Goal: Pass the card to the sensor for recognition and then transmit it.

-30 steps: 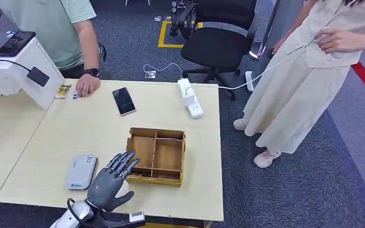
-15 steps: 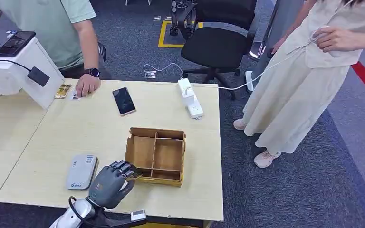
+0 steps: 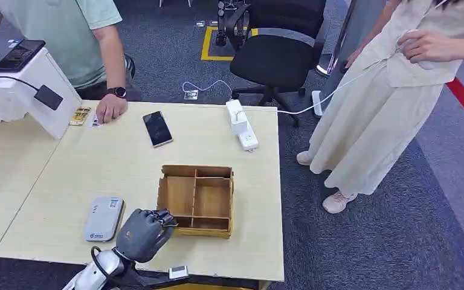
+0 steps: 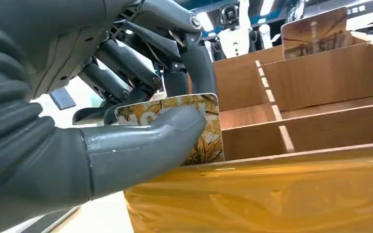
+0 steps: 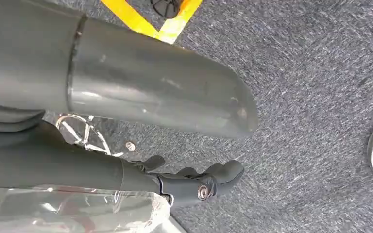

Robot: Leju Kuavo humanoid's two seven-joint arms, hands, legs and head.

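Head view: left hand [image 3: 142, 232] curled at the box [image 3: 197, 199] corner; lifting could drag the box.

Left wrist: thumb pinches the card [image 4: 201, 127] shallowly; it may slip.

Right wrist: right hand [image 5: 194, 182] hangs empty, fingers apart.

Left hand [image 4: 126, 111] looks matt grey plastic w/ ribbed cover, pinching a glossy printed card [image 4: 201, 128]; the box [image 3: 197, 200] is raw, matt plywood w/ shiny yellow tape on its front; worktop [image 3: 121, 160] is smooth pale wood-look laminate; floor [image 3: 399, 241] is rough grey carpet.
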